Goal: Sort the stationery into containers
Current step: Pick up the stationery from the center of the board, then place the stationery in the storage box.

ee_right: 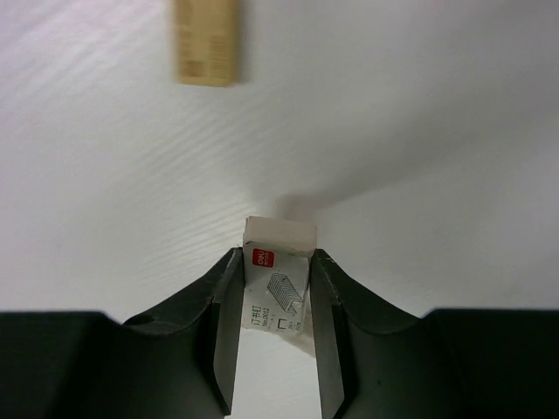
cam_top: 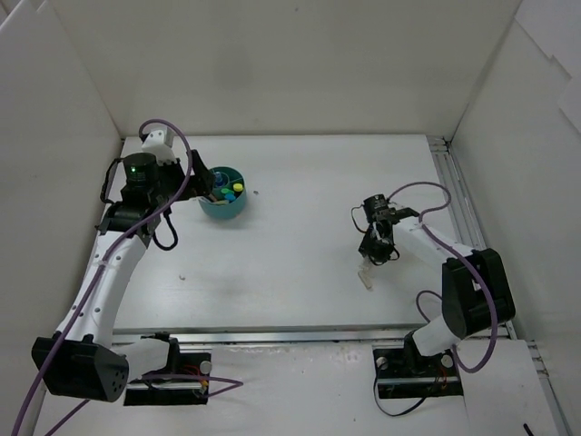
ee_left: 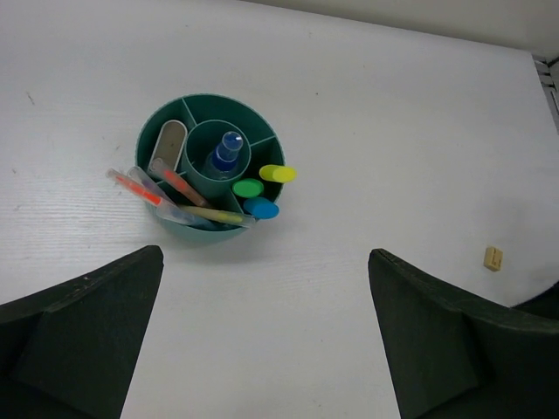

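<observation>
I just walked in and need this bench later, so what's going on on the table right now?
Two arms are sorting stationery. The right gripper pinches a small white box, with a tan eraser lying loose on the table just beyond it. The left gripper hangs open near the teal tub, which already holds pens, three highlighters and a blue-capped bottle.
</observation>
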Controlling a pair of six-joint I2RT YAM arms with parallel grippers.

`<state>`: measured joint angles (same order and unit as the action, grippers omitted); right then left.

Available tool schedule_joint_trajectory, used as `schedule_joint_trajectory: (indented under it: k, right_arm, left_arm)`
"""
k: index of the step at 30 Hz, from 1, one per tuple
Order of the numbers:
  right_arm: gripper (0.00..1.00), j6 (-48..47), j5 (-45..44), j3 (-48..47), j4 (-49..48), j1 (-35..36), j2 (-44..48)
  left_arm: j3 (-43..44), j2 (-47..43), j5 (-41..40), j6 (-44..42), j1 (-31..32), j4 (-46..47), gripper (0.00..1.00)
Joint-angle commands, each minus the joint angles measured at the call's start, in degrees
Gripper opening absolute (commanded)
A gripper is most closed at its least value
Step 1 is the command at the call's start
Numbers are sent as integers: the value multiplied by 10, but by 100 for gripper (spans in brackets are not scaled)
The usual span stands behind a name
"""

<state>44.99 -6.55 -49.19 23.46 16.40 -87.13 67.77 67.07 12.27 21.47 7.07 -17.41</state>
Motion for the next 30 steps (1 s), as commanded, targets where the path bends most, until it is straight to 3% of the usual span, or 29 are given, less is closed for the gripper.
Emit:
schedule_joint_trajectory:
  k: [1, 4, 6, 9, 14, 17, 22, 30]
  right_arm:
    - [5, -159, -5, -80, -45, 39, 35]
    - [3, -236, 37, -121, -87, 52, 47]
    - [3, -274, 129, -138, -120, 54, 48]
    - [3, -234, 178, -182, -181, 57, 36]
    - [2, -13, 176, -239, -200, 64, -14]
    - [2, 53, 203, -238, -254, 75, -26]
    - [4, 63, 225, -269, -265, 94, -42]
    - [7, 80, 234, -301, -260, 103, -43]
  left_arm:
    - [40, 10, 70, -10, 3, 4, 99]
    - [33, 26, 182, -1, 3, 34, 100]
    - [13, 34, 270, 2, 20, 84, 100]
    - [10, 58, 346, -4, 57, 115, 99]
    - [6, 89, 284, 26, 126, 161, 100]
    - [16, 118, 278, 40, 145, 206, 100]
    - [70, 193, 282, 30, 161, 218, 99]
    - [98, 237, 241, 4, 185, 204, 83]
